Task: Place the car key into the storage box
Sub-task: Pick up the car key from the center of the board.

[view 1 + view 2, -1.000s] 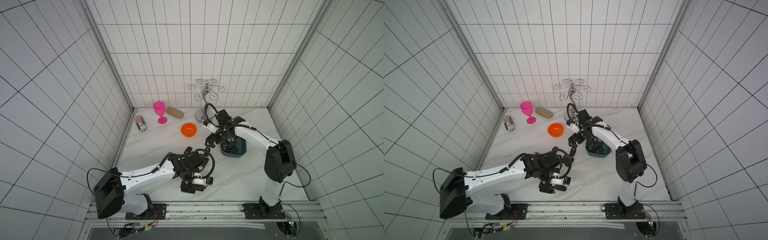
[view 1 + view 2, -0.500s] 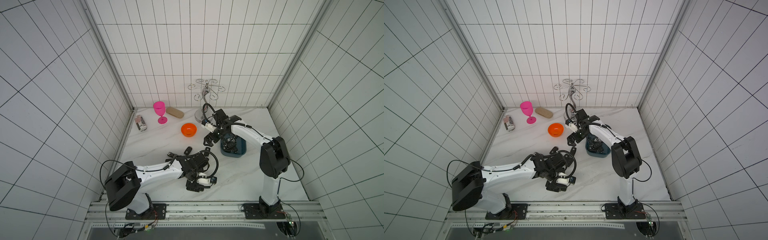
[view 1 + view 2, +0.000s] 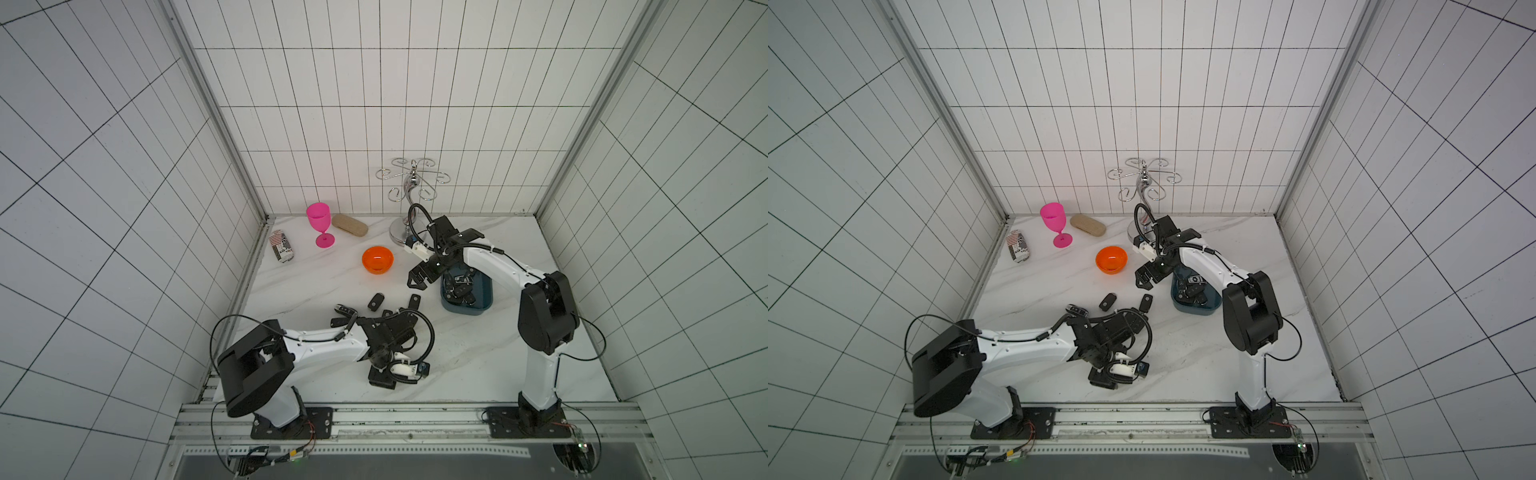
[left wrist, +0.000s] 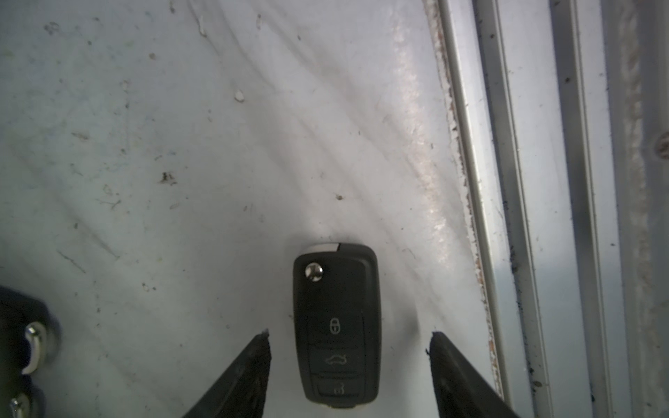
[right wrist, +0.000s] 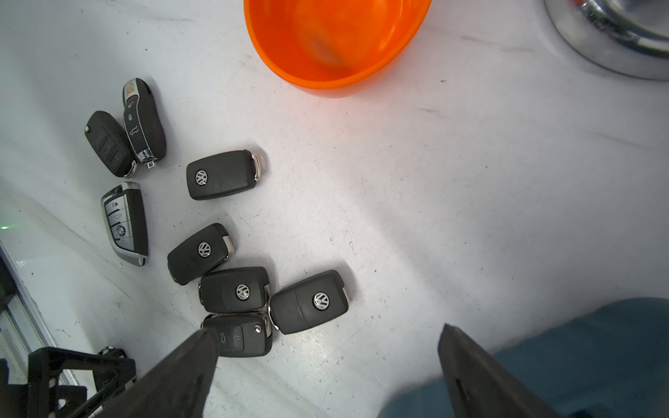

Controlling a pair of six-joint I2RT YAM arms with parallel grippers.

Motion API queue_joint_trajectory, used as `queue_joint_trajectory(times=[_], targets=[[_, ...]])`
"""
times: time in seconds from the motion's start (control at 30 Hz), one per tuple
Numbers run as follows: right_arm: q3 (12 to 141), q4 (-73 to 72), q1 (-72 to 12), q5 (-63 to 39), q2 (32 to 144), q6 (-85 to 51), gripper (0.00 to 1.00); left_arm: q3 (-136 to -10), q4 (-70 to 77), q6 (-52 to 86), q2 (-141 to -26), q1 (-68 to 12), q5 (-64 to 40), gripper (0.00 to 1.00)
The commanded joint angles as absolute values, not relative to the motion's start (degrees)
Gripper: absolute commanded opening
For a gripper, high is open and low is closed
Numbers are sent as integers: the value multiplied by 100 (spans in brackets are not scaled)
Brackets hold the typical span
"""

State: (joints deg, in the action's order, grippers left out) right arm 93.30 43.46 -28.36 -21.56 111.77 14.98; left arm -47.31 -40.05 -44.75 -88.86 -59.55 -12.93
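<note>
A black car key (image 4: 336,325) with three buttons lies flat on the white table between the fingers of my left gripper (image 4: 349,340). The jaws stand open, with a gap on each side of the key. In both top views this gripper (image 3: 381,379) (image 3: 1102,380) points down near the table's front edge. The teal storage box (image 3: 467,309) (image 3: 1196,311) (image 5: 597,343) sits at mid right and holds several black keys. My right gripper (image 3: 419,278) (image 5: 327,334) hangs open and empty just left of the box. Several more keys (image 5: 231,291) lie on the table below it.
An orange bowl (image 3: 377,259) stands left of the right gripper. Behind are a pink goblet (image 3: 319,222), a tan case (image 3: 350,225), a printed roll (image 3: 281,246) and a chrome hook stand (image 3: 409,199). The table's metal front rail (image 4: 506,217) runs close beside the left gripper.
My left arm has folded in while its gripper came down near the front edge, and its jaws have narrowed. The right gripper has barely moved.
</note>
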Motion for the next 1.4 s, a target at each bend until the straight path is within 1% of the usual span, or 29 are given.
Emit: queue_joint_trajectory(times=[0.0, 0.03, 0.13, 0.23, 0.3, 0.4, 0.47, 0.57, 0.67, 0.77, 0.87, 1.0, 1.17, 1.37], targets=[[9538, 4397, -2725, -2257, 11142, 1492, 99, -4617, -3672, -4463, -9015, -5977, -1336, 59], [9501, 4396, -2705, -2240, 11104, 1486, 99, -4620, -3640, -4405, -9049, -5990, -1270, 53], [9433, 4362, -2636, -2236, 10986, 1485, 99, -4652, -3571, -4329, -9095, -5990, -1187, 45], [9378, 4370, -2557, -2233, 10863, 1477, 99, -4683, -3539, -4251, -9056, -5988, -1210, 42], [9346, 4379, -2479, -2226, 10774, 1485, 99, -4717, -3526, -4187, -8988, -5988, -1273, 31], [9411, 4439, -2320, -2199, 10613, 1500, 99, -4806, -3466, -4094, -8859, -5992, -1211, 29], [9626, 4599, -2078, -2302, 10524, 1450, 99, -4863, -3369, -4049, -8707, -5987, -1107, 24], [9993, 4906, -1432, -2973, 10418, 1192, 99, -5142, -3227, -3931, -8491, -5859, -958, 24], [9896, 5042, -1028, -3637, 10180, 1054, 99, -5761, -3312, -3679, -8567, -5393, -1211, 26], [9418, 4879, -854, -4487, 9900, 706, 99, -6272, -3301, -3503, -8691, -4841, -1732, 28], [8571, 3970, -853, -5005, 9459, 46, 99, -6739, -3204, -3439, -8980, -4542, -1835, 28], [7873, 3234, -834, -4987, 8932, -478, 98, -7226, -2774, -3146, -9352, -4309, -1795, 27], [7506, 2710, -719, -5274, 8622, -1015, 99, -7939, -2421, -2821, -9927, -4254, -1802, 26], [7279, 2470, -668, -5275, 8482, -1261, 99, -8790, -2217, -2641, -10547, -4256, -1418, 26]])
